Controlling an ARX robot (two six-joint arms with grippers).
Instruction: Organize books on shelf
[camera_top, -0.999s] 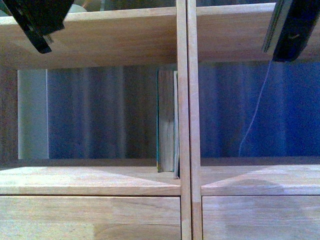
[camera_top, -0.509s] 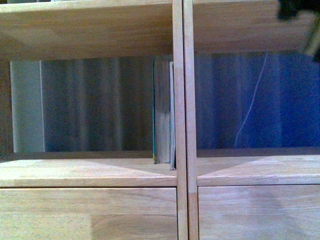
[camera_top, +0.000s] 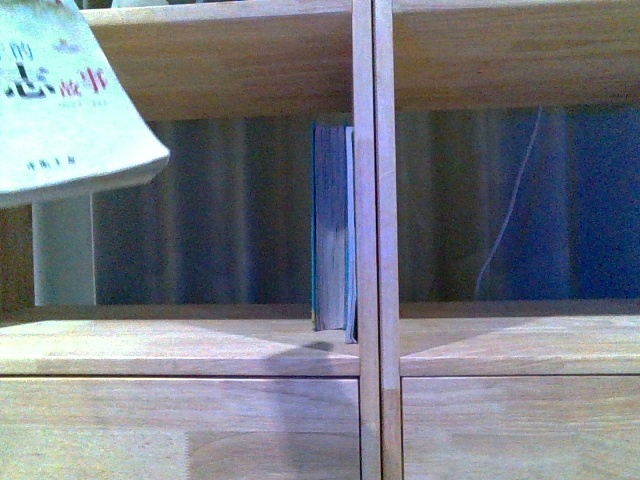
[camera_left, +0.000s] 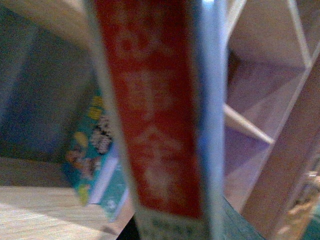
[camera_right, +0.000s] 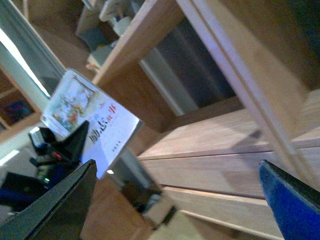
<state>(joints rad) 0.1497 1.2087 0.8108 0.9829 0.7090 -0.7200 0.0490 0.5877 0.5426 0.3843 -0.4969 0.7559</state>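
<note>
The shelf (camera_top: 200, 345) is made of light wood. A divider (camera_top: 375, 200) runs up its middle, and plain drawer fronts (camera_top: 180, 430) sit below the board. Through the open back you can see a dark striped curtain (camera_top: 200, 210).

2 books stand up straight in the compartment to the left of the divider, at the right end of its board. The teal book (camera_top: 328, 230) is the thicker 1. The thin pale book (camera_top: 350, 230) is squeezed between it and the divider, touching both.

A 3rd book, the paperback (camera_top: 60, 100), is up in the air out in front of the shelf, above the left end of that board. It is tilted. Its cover is pale with red letters and a small picture. The left wrist view is blurry, but it shows the red band on the spine very close up.

The left gripper (camera_right: 57, 150) is clamped on the paperback at 1 edge.

The right gripper (camera_right: 175, 165) is spread wide apart with nothing in it. It is out of sight in the overhead view, well apart from all 3 books.
</note>
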